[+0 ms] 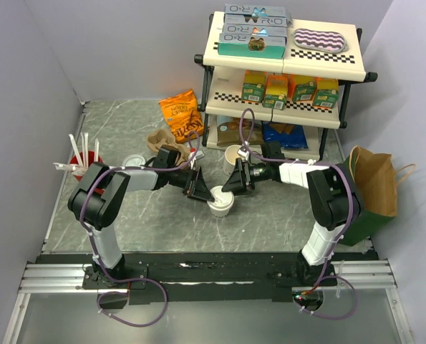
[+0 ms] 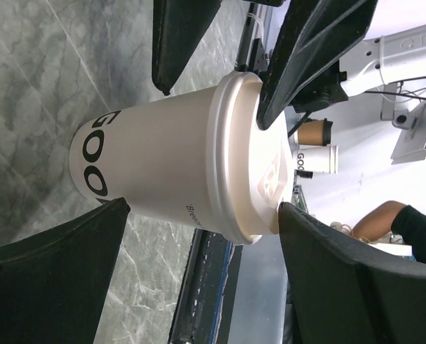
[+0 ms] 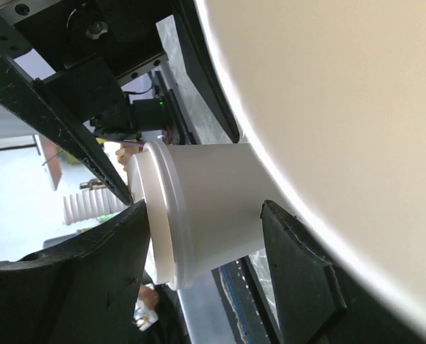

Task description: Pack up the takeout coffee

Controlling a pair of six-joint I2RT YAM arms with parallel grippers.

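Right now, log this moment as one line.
cup: lidded, upright | left end effector: open beside cup | right end effector: at lid, grip unclear

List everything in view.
lidded cup: one, cream, white lid, table centre
open cup: one, cream, behind it
loose lid: one, white, left of centre
red cup: one, red, far left, holds white sticks
snack bag: one, orange, back of table
carrier: one, brown, beside snack bag
shelf: one, cream, back right
boxes: stack, teal and grey, top shelf
tray: one, purple-white, top shelf
cartons: four, green-yellow, middle shelf
bags: two, blue and brown, bottom shelf
paper bag: one, brown, far right
table: one, grey marble
left gripper: one, black, left of lidded cup
right gripper: one, black, right of lidded cup
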